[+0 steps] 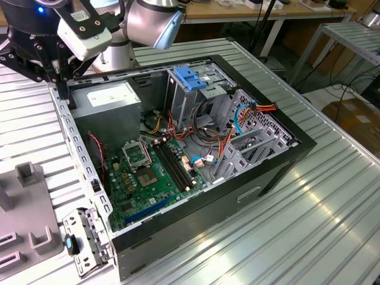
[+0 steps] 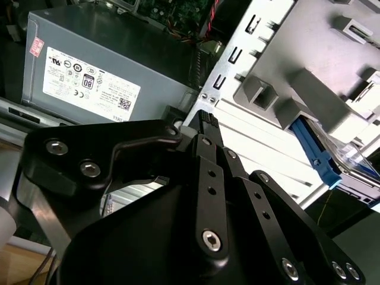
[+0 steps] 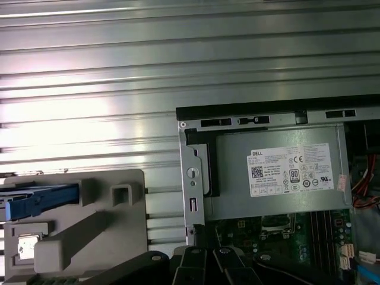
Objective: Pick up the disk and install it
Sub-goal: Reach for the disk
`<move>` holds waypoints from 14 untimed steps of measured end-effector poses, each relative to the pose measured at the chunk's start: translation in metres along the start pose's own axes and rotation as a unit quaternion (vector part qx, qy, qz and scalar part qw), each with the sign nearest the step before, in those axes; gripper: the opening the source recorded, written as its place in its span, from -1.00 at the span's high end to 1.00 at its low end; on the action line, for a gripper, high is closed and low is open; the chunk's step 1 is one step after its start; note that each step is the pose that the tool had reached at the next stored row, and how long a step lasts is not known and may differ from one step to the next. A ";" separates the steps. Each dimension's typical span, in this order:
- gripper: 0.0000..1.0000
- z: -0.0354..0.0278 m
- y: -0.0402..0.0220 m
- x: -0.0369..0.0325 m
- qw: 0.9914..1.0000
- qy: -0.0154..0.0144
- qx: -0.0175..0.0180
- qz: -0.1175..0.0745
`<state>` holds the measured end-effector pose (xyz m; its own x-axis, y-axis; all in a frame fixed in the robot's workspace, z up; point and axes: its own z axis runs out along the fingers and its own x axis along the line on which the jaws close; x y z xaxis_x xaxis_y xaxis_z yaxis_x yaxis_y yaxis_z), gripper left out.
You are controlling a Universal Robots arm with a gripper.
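Tool (image 2: 205,122) apart from disk (image 2: 317,151), seemingly empty

A white sticker (image 2: 89,86) with black print lies on the upward face of the grey power-supply box (image 2: 160,59), seen in both wrist views; it carries several lines of small text, a square code, a dark square badge and a row of round and angular approval marks; the fine lines are too small to make out; a small pink sticker (image 2: 37,46) with faint print sits at one corner of the same face; in the exterior view the white sticker (image 1: 110,95) is a pale, unreadable patch.
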<state>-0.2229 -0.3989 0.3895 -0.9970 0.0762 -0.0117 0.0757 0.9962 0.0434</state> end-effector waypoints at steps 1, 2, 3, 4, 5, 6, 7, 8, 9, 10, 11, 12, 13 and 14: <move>0.79 0.0000 -0.0001 0.0008 1.000 0.000 0.000 0.000; 0.79 0.0000 -0.0002 0.0018 1.000 0.000 0.000 0.000; 0.79 0.0000 -0.0002 0.0028 1.000 0.000 0.000 0.000; 0.79 0.0001 -0.0003 0.0037 1.000 0.000 0.000 0.000; 0.79 0.0001 -0.0004 0.0046 1.000 0.000 0.000 0.000; 0.79 0.0001 -0.0004 0.0054 1.000 0.000 0.000 0.000; 0.79 0.0001 -0.0005 0.0063 1.000 0.001 0.000 0.000; 0.79 0.0002 -0.0006 0.0080 1.000 0.001 0.000 0.000; 0.79 0.0003 -0.0007 0.0089 1.000 0.001 0.000 0.000; 0.79 0.0003 -0.0008 0.0098 1.000 0.001 0.000 0.000; 0.79 0.0003 -0.0009 0.0109 1.000 0.001 0.000 0.000; 0.79 0.0003 -0.0009 0.0119 1.000 0.001 0.000 0.000; 0.79 0.0004 -0.0011 0.0137 1.000 0.001 0.000 0.000; 0.79 0.0004 -0.0012 0.0149 1.000 0.001 0.000 0.000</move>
<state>-0.2379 -0.3990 0.3888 -0.9971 0.0762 -0.0091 0.0757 0.9962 0.0432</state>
